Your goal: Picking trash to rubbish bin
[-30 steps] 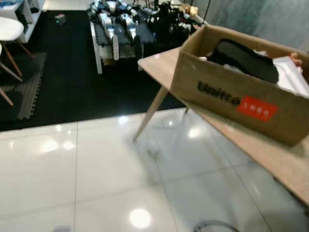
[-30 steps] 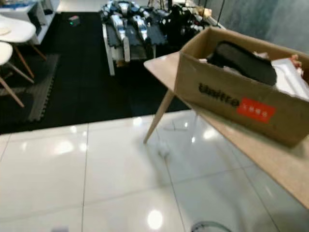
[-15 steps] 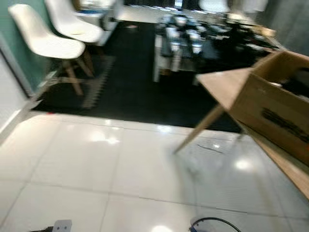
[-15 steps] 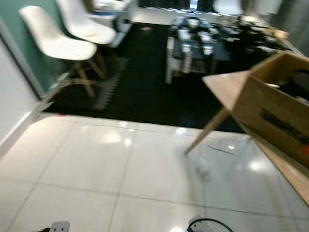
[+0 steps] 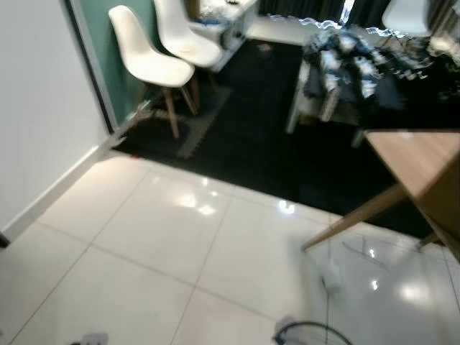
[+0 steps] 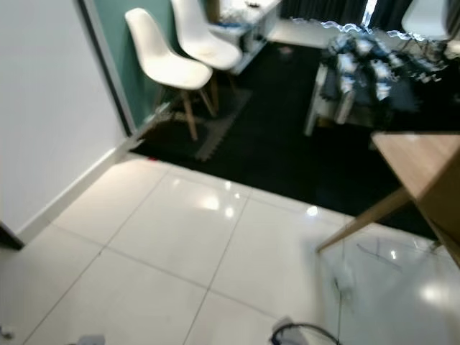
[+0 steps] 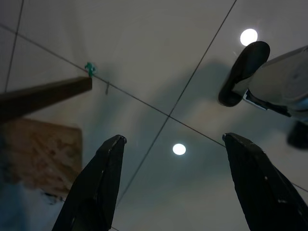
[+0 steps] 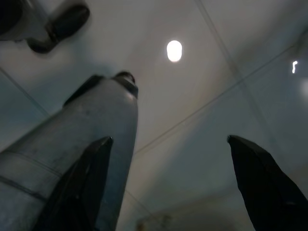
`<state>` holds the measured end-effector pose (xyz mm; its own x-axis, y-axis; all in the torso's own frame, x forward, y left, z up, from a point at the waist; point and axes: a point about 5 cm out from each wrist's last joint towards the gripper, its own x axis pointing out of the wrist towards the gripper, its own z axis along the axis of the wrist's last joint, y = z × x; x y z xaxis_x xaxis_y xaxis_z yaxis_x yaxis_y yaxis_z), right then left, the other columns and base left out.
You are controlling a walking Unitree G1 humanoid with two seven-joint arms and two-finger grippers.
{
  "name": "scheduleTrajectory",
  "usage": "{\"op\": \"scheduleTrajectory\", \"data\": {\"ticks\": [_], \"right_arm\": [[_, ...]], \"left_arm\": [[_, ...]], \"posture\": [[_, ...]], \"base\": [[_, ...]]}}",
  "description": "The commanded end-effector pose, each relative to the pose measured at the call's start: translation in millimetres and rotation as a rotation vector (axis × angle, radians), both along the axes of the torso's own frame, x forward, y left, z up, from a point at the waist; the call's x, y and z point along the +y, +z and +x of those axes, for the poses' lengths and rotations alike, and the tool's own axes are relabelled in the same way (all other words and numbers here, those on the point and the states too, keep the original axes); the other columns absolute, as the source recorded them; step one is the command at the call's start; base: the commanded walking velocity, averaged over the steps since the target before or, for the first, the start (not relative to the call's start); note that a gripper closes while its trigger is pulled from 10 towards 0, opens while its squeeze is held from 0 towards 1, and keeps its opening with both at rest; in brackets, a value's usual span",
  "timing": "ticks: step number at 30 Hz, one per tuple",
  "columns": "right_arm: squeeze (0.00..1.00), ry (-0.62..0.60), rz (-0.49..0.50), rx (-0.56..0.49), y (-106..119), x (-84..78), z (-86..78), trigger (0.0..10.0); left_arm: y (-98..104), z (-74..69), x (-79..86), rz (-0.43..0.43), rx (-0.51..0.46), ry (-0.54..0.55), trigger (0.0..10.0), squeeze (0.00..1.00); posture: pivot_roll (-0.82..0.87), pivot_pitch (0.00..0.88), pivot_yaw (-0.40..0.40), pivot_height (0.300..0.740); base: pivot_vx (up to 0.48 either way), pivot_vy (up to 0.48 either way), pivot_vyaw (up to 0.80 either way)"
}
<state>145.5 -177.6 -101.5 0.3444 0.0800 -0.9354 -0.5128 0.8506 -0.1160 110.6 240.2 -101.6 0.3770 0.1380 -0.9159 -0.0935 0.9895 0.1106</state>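
Note:
A small pale scrap (image 5: 331,276) lies on the glossy white tile floor (image 5: 165,237), close to the slanted leg of the wooden table (image 5: 413,154) at the right. My left gripper (image 7: 174,138) hangs open over bare tiles, with a tiny green scrap (image 7: 89,68) on the floor ahead of it beside a wooden table leg (image 7: 43,96). My right gripper (image 8: 169,139) is open too, pointing down at the tiles beside my own silver leg (image 8: 82,159). Nothing is between either pair of fingers.
Two white chairs (image 5: 154,61) stand at the back left by a white wall (image 5: 43,108) and a green panel. A black mat (image 5: 266,144) carries a low white table heaped with robot parts (image 5: 345,61). A dark cable loop (image 5: 305,332) lies at the bottom edge.
The camera has swung left: the cardboard box on the wooden table has mostly left the picture, and the wall and white chairs have come in. The things themselves have not moved.

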Motion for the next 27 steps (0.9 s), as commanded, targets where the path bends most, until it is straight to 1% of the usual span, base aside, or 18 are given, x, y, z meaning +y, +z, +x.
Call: {"op": "scheduleTrajectory", "data": {"ticks": [1,15,22,26,27], "right_arm": [[0.0,-0.002,-0.009,0.053,-4,-3.7,-13.2,10.0],[0.0,-0.006,0.012,0.068,-6,-1.1,-16.5,10.0],[0.0,-0.002,0.022,0.074,-7,6.2,-19.8,10.0],[0.0,-0.002,0.022,0.071,-7,7.8,-19.1,10.0],[0.0,0.002,0.009,0.067,-7,7.4,-18.4,10.0]], "left_arm": [[-4,-14.4,-1.3,-0.007,0.042,0.011,10.0,0.0],[-5,-15.8,-3.7,-0.021,0.037,0.027,10.0,0.0],[-5,-16.5,-3.7,-0.024,0.031,0.036,10.0,0.0],[-5,-14.1,-5.0,-0.037,0.012,0.038,10.0,0.0],[-4,-10.3,-6.2,-0.04,-0.002,0.028,10.0,0.0]], "posture": [[0.21,0.079,-0.04,0.74],[0.21,0.087,-0.039,0.74],[0.21,0.093,-0.038,0.74],[0.21,0.094,-0.038,0.74],[0.21,0.094,-0.038,0.74]], "base": [[0.0,0.0,0.74],[0.0,0.0,0.74],[0.0,0.0,0.75],[0.0,0.0,0.74],[0.0,0.0,0.74]]}}
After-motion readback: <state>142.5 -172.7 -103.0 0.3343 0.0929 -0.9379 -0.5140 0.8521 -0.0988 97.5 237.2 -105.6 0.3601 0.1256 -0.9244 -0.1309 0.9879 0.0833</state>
